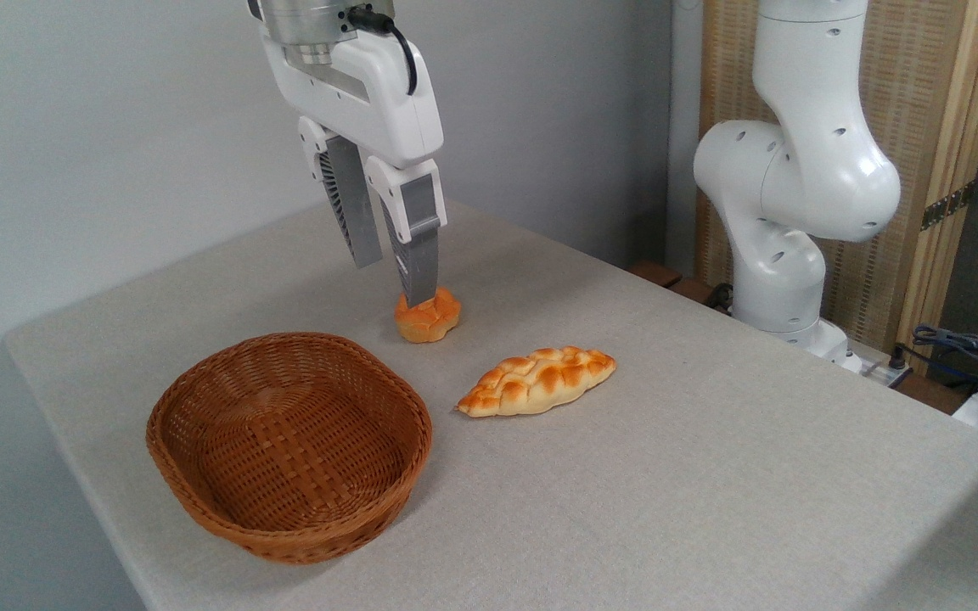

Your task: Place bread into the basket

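Observation:
The bread (537, 380), a braided golden loaf with pointed ends, lies flat on the grey table, just right of the basket. The basket (302, 530) is oval, reddish-brown wicker, and holds nothing. My gripper (391, 282) hangs above the table behind the basket and up-left of the bread, well apart from it. Its two fingers are spread with nothing between them. The right fingertip (419, 293) overlaps the top of a small round bun in the picture; I cannot tell whether it touches it.
A small round orange bun (429, 321) sits behind the bread and the basket. The arm's white base (782, 212) stands at the table's far right edge, with cables (964, 348) beyond it. A wall runs behind the table.

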